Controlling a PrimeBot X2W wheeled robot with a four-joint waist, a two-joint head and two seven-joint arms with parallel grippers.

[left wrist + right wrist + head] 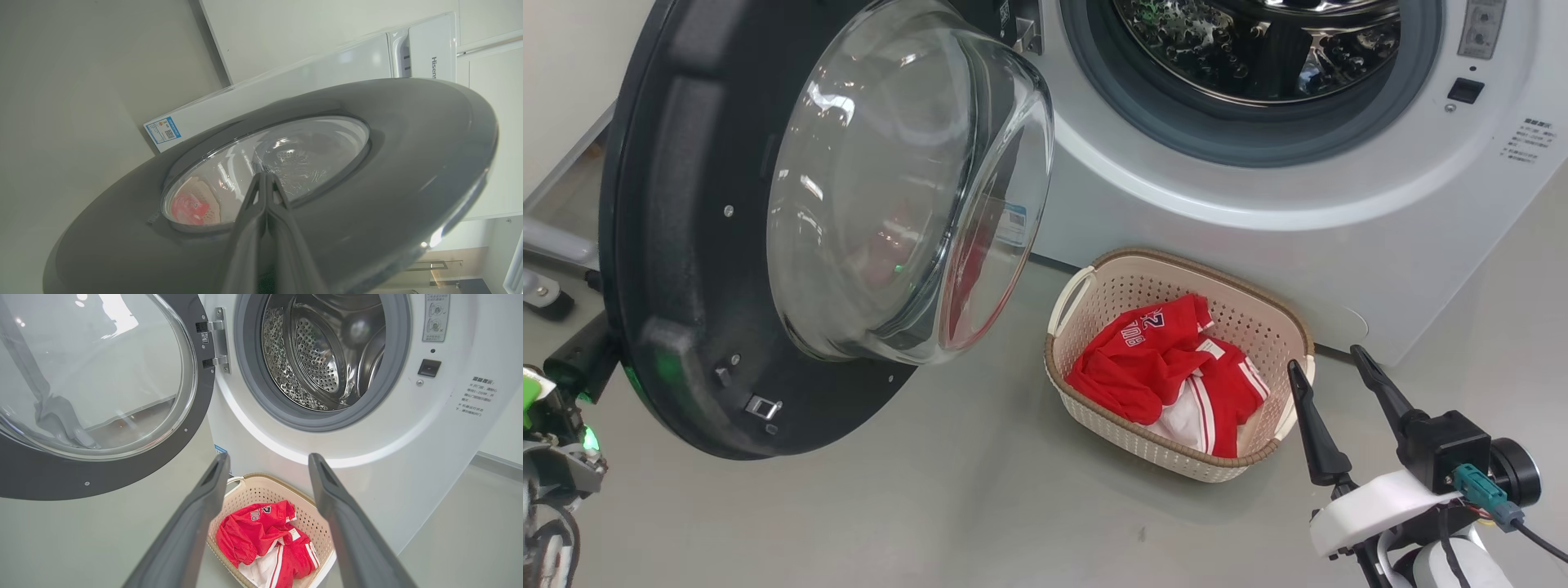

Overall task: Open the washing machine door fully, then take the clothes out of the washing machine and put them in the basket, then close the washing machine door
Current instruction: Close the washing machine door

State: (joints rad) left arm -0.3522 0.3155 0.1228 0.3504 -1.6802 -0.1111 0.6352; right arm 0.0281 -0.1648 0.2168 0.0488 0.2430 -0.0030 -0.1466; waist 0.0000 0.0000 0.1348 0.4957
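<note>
Here, in the head view, the washing machine door (825, 220) stands swung open, left of the washing machine (1176, 196). The basket (1094, 282) sits on the floor (931, 506) before the machine, the red clothes (1160, 363) heaped inside. The right gripper (1325, 359) hangs just beside the basket's right end, jaws spread wide, gripping nothing. Left wrist view: the left gripper (265, 176), jaws pressed together and empty, points at the door's outer glass. Right wrist view: the basket shows between the parted jaws, below the steel drum (322, 363).

Open washing machine door (686, 245) blocks the frame's left; drum mouth (1258, 49), upper right, gapes clear above basket (1127, 286).
</note>
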